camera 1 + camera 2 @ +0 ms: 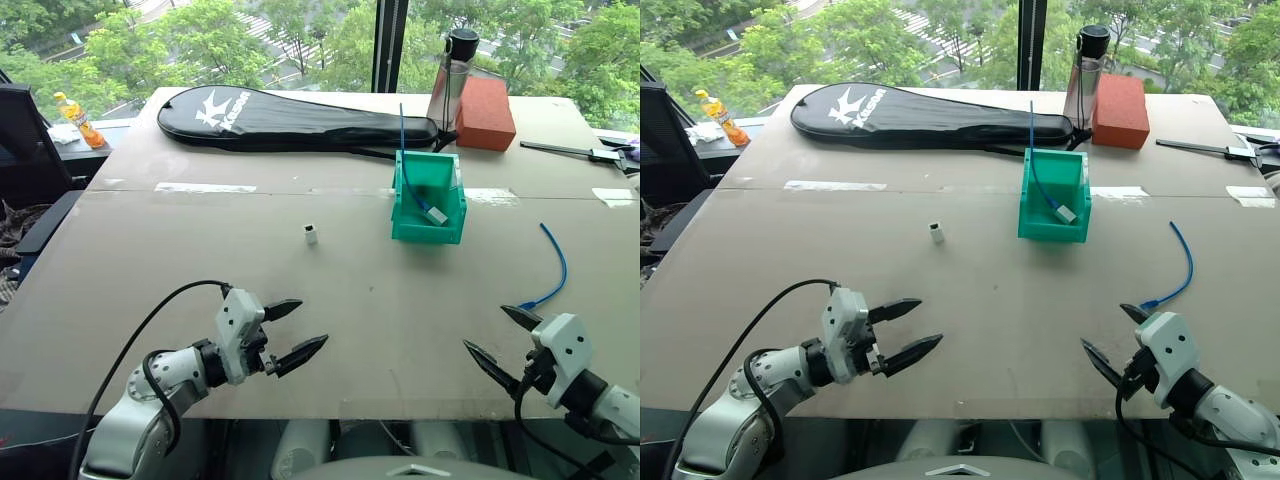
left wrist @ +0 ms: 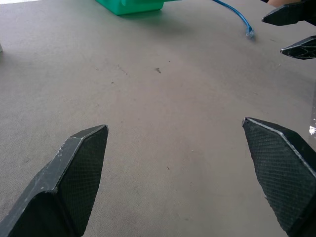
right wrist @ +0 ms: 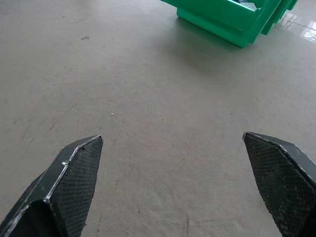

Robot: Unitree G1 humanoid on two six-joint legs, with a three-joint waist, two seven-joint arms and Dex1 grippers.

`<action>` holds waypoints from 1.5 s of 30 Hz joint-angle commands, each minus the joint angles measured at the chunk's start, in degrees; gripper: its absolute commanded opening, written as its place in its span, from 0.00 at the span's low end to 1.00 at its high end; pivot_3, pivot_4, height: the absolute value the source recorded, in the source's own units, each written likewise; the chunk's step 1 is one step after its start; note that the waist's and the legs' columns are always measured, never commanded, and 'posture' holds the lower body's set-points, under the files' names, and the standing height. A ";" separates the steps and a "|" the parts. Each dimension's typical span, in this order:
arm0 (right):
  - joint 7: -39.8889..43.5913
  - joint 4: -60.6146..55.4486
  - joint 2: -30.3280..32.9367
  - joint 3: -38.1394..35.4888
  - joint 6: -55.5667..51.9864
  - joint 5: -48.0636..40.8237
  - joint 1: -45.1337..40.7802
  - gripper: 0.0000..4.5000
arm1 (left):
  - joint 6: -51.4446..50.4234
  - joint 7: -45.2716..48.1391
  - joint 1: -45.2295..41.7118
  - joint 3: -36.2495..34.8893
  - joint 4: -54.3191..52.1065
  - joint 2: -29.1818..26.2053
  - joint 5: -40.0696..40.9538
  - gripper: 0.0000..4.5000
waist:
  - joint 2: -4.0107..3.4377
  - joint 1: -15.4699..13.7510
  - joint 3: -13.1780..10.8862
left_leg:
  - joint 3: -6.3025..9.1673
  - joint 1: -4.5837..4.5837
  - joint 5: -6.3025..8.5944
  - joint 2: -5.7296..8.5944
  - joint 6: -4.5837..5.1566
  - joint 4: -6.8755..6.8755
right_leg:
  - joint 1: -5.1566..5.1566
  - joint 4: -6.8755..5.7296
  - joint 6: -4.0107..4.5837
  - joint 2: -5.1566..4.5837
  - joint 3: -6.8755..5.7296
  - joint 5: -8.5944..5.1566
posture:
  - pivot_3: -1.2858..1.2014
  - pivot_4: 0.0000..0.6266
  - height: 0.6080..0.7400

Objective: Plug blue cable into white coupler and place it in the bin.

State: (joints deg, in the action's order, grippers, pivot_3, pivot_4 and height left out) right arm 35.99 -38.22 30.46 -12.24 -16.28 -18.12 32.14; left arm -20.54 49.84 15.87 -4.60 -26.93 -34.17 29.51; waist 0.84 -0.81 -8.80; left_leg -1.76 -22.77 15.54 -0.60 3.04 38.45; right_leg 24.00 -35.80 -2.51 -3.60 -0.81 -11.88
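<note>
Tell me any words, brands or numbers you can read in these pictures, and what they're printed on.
"Kason" or similar, white lettering beside a white emblem on the black racket cover; the letters are too blurred to be sure.
The label on the orange drink bottle: too small to read.
Nothing readable elsewhere.

Hidden and cropped parts

The bin (image 2: 132,6) is cut by the left wrist view's edge; the straighter cord (image 1: 404,165) drops behind its wall, and its white block's (image 1: 437,215) detail is unreadable.
</note>
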 commanded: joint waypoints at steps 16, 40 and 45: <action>20.33 10.15 30.21 -13.75 -5.46 -2.99 -12.53 1.00 | 1.59 11.33 -10.55 3.66 -3.91 -5.22 4.93 0.99 | 0.07 -0.09 -0.12 | -0.21 0.01 0.02 0.12 0.07 0.03 | -0.01 0.05 0.04 0.25 -0.09 0.02 | 0.52 0.24 1.00; 39.29 43.07 37.31 19.39 19.84 18.58 -47.72 0.70 | 4.76 12.98 -13.34 6.93 -3.55 -5.10 2.51 1.00 | -0.05 0.02 -0.34 | -0.41 0.07 0.01 -0.01 0.07 0.07 | 0.00 0.03 0.23 0.48 0.11 0.16 | 0.52 0.24 1.00; 40.70 46.46 36.08 22.62 21.13 21.42 -50.62 0.58 | 5.46 13.19 -12.97 7.30 -4.12 -5.25 1.98 1.00 | -0.05 0.02 -0.34 | -0.44 0.10 0.01 -0.01 0.06 0.08 | -0.01 0.01 0.24 0.47 0.12 0.16 | 0.52 0.24 1.00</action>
State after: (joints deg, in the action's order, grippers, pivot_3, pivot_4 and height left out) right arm 75.77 7.59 66.50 10.18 3.88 2.29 -17.40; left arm -16.25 62.57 2.74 2.55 -28.76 -39.08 31.46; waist 0.79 -0.79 -9.14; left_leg -2.19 -22.68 15.55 -0.60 3.10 38.54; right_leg 24.00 -35.79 -2.27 -3.13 -0.69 -11.71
